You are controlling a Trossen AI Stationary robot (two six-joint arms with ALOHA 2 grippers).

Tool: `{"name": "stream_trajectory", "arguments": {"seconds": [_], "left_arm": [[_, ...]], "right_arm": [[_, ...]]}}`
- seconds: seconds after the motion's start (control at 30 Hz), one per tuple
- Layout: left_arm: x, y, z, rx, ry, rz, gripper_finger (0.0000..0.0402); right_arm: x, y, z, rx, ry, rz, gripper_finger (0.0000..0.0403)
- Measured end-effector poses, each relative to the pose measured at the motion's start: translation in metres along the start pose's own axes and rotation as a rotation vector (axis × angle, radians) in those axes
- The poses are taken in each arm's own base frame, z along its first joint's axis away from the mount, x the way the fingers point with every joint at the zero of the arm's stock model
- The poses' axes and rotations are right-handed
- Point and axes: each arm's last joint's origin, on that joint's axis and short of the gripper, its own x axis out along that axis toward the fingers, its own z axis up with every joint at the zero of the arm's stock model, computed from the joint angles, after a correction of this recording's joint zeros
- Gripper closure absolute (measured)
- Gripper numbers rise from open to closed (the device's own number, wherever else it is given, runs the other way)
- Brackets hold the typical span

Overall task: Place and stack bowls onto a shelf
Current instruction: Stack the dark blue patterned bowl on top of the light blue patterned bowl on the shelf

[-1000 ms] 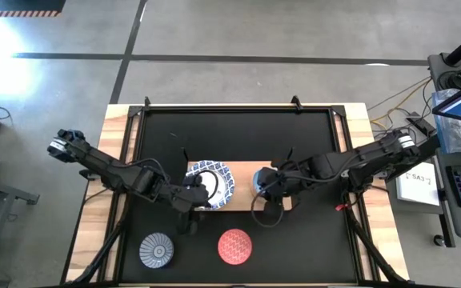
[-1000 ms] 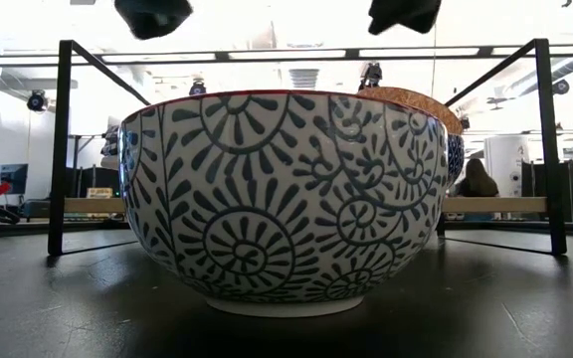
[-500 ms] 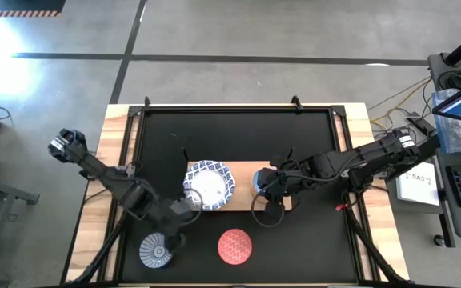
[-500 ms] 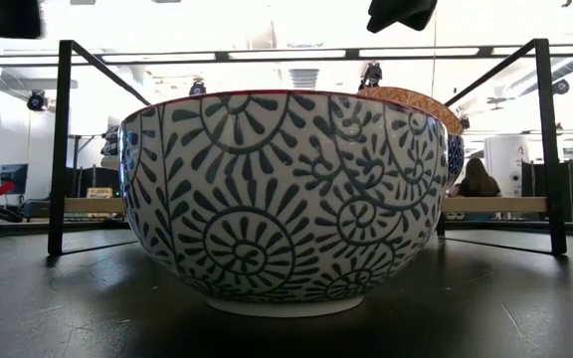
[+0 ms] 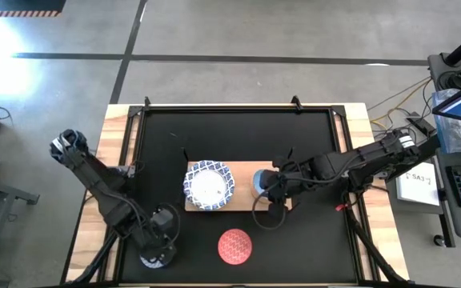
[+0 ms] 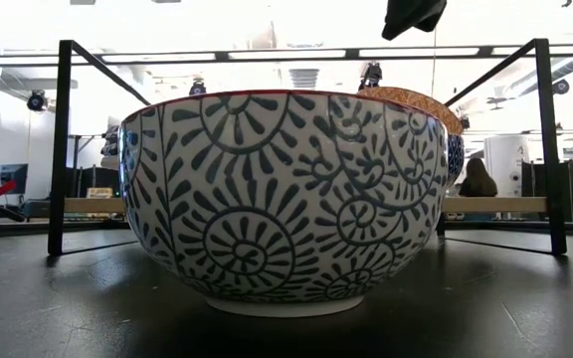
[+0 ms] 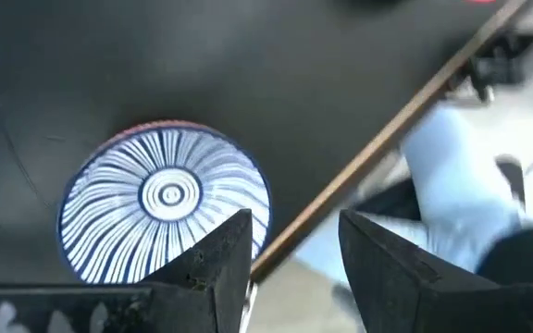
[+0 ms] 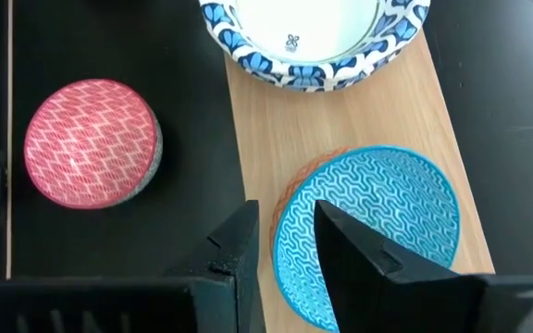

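Note:
My left gripper (image 5: 161, 237) (image 7: 294, 248) is open and hovers over the near-left table corner. Its fingers stand just beside the grey ribbed bowl (image 5: 156, 258) (image 7: 165, 199), near the table's edge. My right gripper (image 5: 272, 189) (image 8: 287, 242) is open above the light-wood shelf (image 5: 242, 172) (image 8: 266, 120). One finger stands outside and one inside the rim of the light blue bowl (image 5: 260, 182) (image 8: 373, 231), apart from it. That bowl is orange on the outside. The blue-and-white bowls (image 5: 209, 186) (image 8: 308, 32) sit stacked on the shelf's left part. The red patterned bowl (image 5: 234, 246) (image 8: 91, 139) (image 6: 286, 199) stands on the table.
A black metal frame (image 6: 63, 149) borders the black tabletop. The red patterned bowl fills most of the low view. Black tabletop shows between the shelf and the far rail. A person (image 6: 477, 179) sits far back in the room.
My left gripper has swung from the blue-and-white stack on the shelf toward the table's near-left corner, ending over the grey ribbed bowl and passing out of the low view. No bowl has moved.

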Motion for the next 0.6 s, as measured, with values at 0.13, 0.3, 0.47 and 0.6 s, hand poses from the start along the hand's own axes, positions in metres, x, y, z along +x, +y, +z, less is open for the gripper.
{"name": "stream_trajectory", "arguments": {"seconds": [0.13,0.3,0.47,0.6], "left_arm": [[0.019,-0.002,-0.008,-0.045,-0.01,0.058,0.0256],[0.04,-0.007,-0.013,-0.038,0.005,0.097,0.0256],[0.059,-0.011,-0.017,-0.021,0.016,0.104,0.0256],[0.073,-0.01,-0.021,-0.009,0.02,0.148,0.0256]], "right_arm": [[0.0,0.003,-0.003,-0.011,0.01,0.003,0.0305],[0.001,0.007,-0.005,-0.004,0.018,0.008,0.0305],[0.001,0.011,-0.009,0.016,0.026,0.012,0.0307],[0.003,0.014,-0.012,0.016,0.036,0.016,0.0312]]}}
